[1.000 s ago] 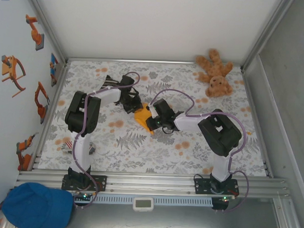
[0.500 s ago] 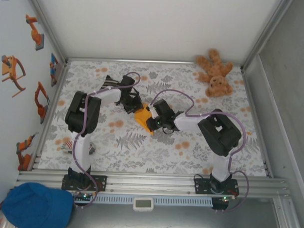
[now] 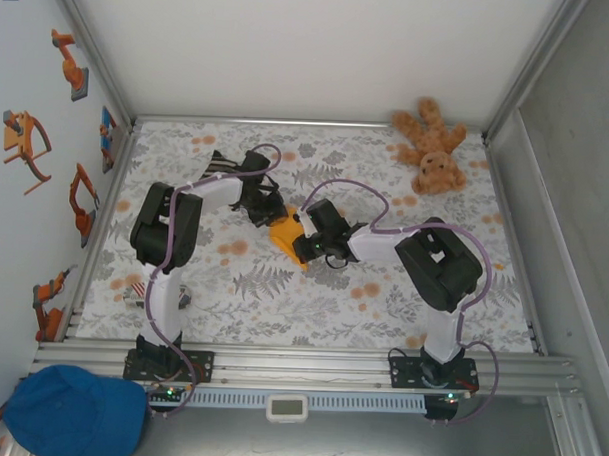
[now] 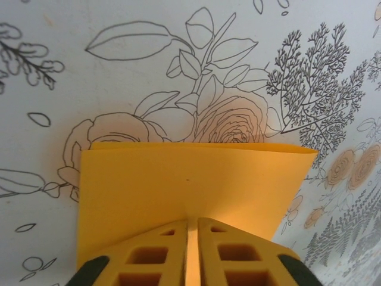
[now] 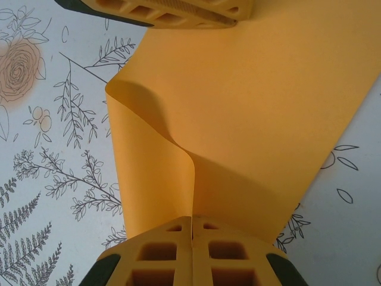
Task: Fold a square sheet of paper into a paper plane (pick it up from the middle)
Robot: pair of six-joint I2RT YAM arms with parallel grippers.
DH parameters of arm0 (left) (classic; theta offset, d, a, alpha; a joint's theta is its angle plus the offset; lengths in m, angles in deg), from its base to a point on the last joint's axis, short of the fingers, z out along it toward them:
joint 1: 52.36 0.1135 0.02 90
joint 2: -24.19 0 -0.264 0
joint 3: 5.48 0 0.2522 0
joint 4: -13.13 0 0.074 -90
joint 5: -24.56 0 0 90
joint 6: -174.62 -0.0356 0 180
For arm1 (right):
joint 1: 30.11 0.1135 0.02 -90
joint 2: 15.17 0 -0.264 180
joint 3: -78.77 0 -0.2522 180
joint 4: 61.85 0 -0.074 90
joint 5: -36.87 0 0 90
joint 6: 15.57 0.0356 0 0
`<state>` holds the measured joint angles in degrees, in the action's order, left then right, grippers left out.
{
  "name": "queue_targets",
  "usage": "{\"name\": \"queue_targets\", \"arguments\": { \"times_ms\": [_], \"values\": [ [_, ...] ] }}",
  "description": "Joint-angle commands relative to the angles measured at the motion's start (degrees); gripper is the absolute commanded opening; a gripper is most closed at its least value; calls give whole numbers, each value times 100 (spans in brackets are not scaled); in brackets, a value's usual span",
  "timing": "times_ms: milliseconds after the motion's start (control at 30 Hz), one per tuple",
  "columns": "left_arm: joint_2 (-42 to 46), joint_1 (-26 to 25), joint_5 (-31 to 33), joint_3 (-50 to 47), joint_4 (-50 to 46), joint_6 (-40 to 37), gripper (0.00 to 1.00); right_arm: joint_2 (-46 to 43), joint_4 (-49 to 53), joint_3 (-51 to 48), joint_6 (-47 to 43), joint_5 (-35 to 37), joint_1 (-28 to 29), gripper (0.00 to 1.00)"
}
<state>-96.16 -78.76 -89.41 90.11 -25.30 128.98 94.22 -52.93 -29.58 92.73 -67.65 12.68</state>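
From above I count two arms, one sheet of paper, one teddy bear and one cap. The arms meet near the middle of the table point(image 3: 232, 296), which is covered in a flat cloth printed with grey leaves and orange blooms. The left gripper point(image 3: 269, 211) and right gripper point(image 3: 306, 244) close in on the orange-yellow paper point(image 3: 285, 232) from opposite sides, and it lies between them. A fuzzy brown teddy bear point(image 3: 431, 146) sprawls at the far right corner, well apart from the paper. A soft blue cap point(image 3: 74, 414) sits off the table at the near left. Through the left wrist camera, the paper point(image 4: 190, 185) is smooth, matt and thin, a wide rectangle with a straight doubled far edge, lying on the cloth. The left gripper point(image 4: 191, 253) has two ribbed yellow plastic fingers point(image 4: 149, 256) slightly apart at the paper's near edge. Through the right wrist camera, the paper point(image 5: 250, 101) buckles into one raised ridge running down to the right gripper point(image 5: 191, 253), whose two ribbed fingers point(image 5: 232, 256) are clamped on that ridge. The left gripper's fingers point(image 5: 172, 11) stop short of the far edge.
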Motion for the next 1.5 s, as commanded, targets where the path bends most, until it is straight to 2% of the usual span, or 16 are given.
{"name": "queue_targets", "arguments": {
  "times_ms": [0,100,200,433,567,700,800,1467],
  "values": [
    [689,154,87,-290,32,187,18,162,225,49,94,46,-40,0],
    [1387,325,231,-1009,576,551,25,160,223,54,133,29,-51,0],
    [1942,382,150,-1730,1166,916,26,195,236,78,189,-13,-63,0],
    [2493,80,-243,-2758,2133,1757,18,206,273,109,226,-15,-77,0],
    [2429,-137,-224,-3002,2366,1977,12,215,307,123,215,-63,-77,0],
    [2084,-282,-496,-2962,2720,2158,9,231,341,148,191,-86,-78,0],
    [1901,-406,-469,-2850,2708,2174,9,222,352,152,191,-73,-77,0],
    [1411,-441,-451,-2970,2600,2050,6,246,370,131,227,-43,-86,0]
  ]
}}
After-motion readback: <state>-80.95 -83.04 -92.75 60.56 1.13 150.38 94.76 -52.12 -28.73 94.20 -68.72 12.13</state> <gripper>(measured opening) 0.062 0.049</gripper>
